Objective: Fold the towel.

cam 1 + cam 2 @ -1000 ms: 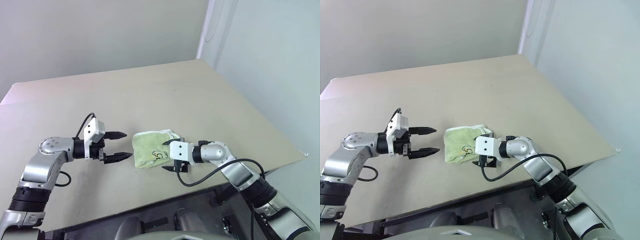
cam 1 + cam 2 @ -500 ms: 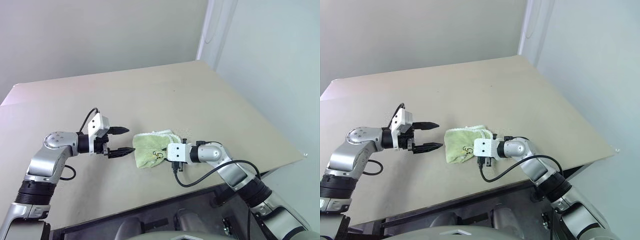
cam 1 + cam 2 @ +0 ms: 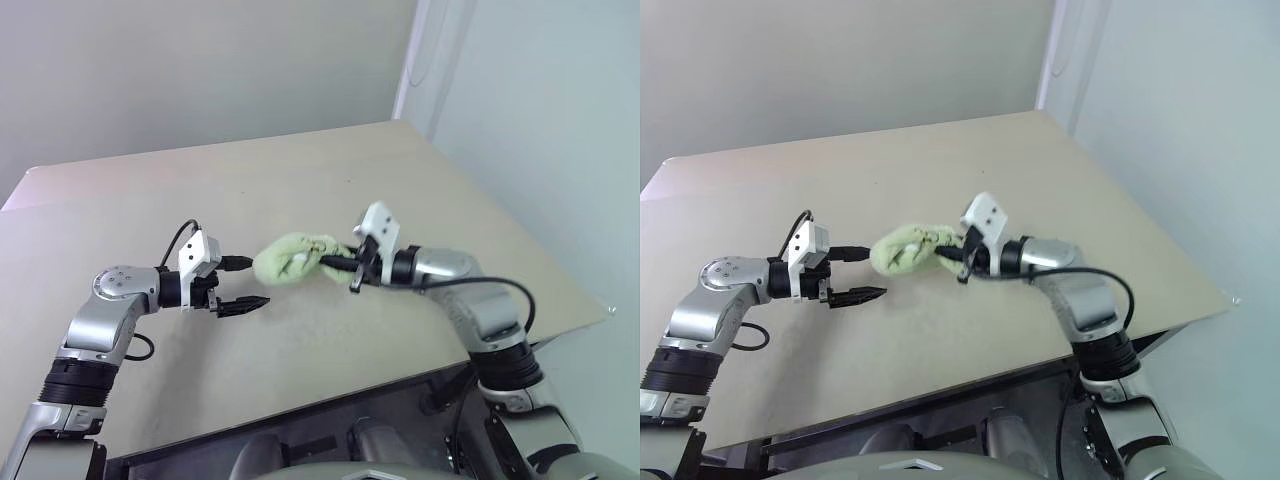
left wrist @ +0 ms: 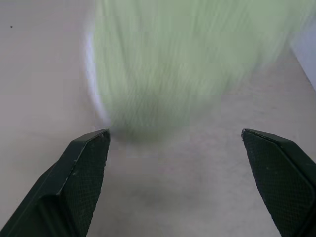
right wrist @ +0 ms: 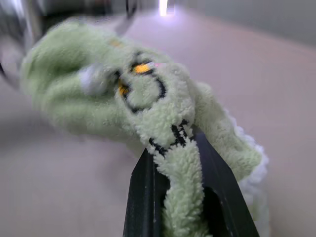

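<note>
Right wrist view: right gripper (image 5: 173,163) jaws clenched on towel (image 5: 123,98); left gripper (image 3: 245,282) jaws released.

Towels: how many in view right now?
1. The towel is bunched up and lifted off the table, pinched at one end by the right gripper; the left gripper waits open beside it.

Even, soft indoor lighting; faint shadows lie on the table (image 3: 420,180). Head views are sharp except for motion blur on the right arm and towel. The towel (image 4: 187,59) is motion-blurred in the left wrist view, background defocused in the right.
</note>
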